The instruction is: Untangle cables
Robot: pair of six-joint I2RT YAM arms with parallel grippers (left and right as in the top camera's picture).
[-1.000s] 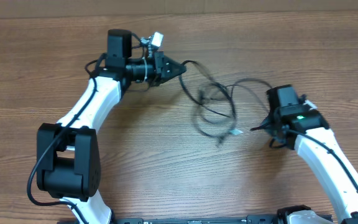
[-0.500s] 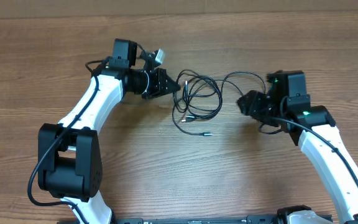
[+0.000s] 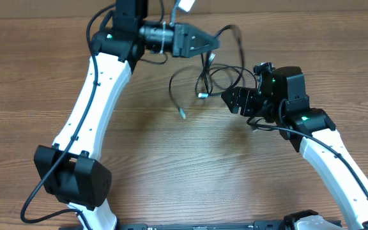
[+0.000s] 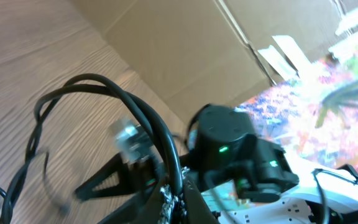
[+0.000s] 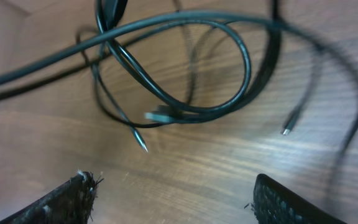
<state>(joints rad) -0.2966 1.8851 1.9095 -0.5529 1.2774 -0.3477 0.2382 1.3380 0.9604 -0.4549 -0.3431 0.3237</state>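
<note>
Left gripper (image 3: 204, 42) is clenched on the cables (image 3: 203, 76) at far centre, the bundle lifted above the table (image 3: 171, 166) with strands dangling below it. Right gripper (image 3: 234, 101) is released, jaws wide, nothing between its fingers (image 5: 73, 196), just near-right of the hanging loops. Right wrist view shows cords crossing and wrapping one another, with plug ends free. Judgement: untangling is barely begun. No cord is separated out and every crossing is left to work.

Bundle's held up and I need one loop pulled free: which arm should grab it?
Right. The right fingers stand open facing the hanging cables; the left fingers are shut on the cables, holding them up.
</note>
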